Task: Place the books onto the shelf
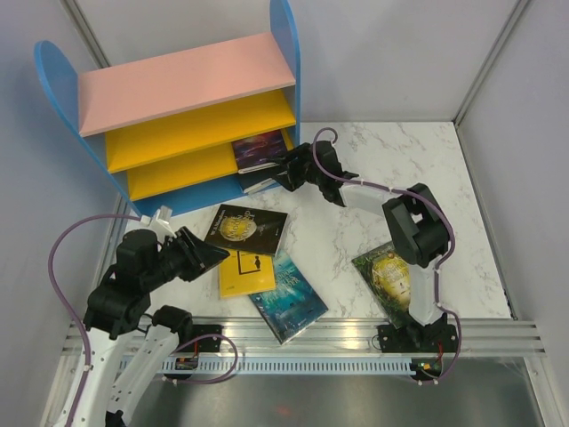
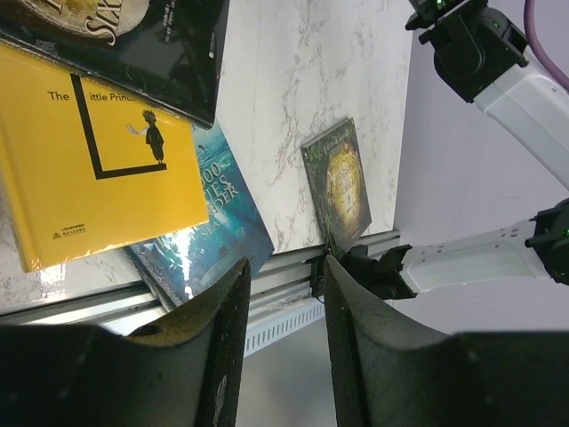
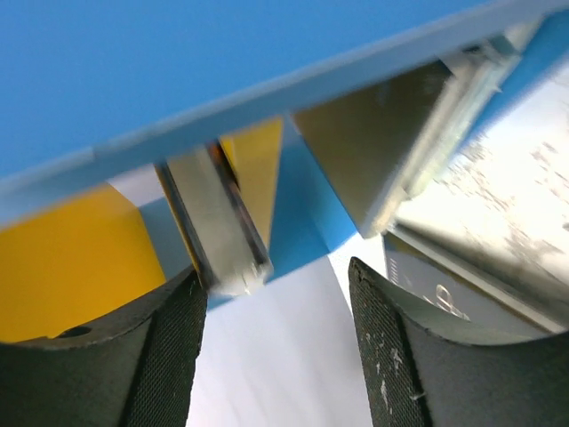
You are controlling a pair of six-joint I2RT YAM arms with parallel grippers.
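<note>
Marble-patterned surface (image 1: 418, 151) carries four loose books, and the shelf (image 1: 187, 80) stands at its far left corner, with blue rounded sides, a pink board on top, two yellow boards below and a blue base. From where I stand, the right claw (image 1: 286, 169) reaches into the right end of the shelf's lower part. Its wrist view shows its fingers (image 3: 151, 356) spread wide with nothing pinched between them, and the edge of a book just past the tips against yellow board and blue panel. A purple book (image 1: 260, 149) lies flat on the lower yellow board, and a second, black book (image 1: 258, 184) sits under it on the blue base, right beside the claw; I cannot tell whether the fingers touch it. In front of the shelf a black-and-gold book (image 1: 246, 229) overlaps the top of a yellow book (image 1: 246, 271), and the yellow one in turn covers a corner of a teal book (image 1: 289, 298) near the front rail. A green-gold book (image 1: 388, 277) lies well apart to the right, beside the right arm's base and partly hidden by that arm. The left claw (image 1: 218, 255) points at the left edge of the yellow book, its jaws a narrow gap apart and empty, as its own camera shows (image 2: 284, 262).
</note>
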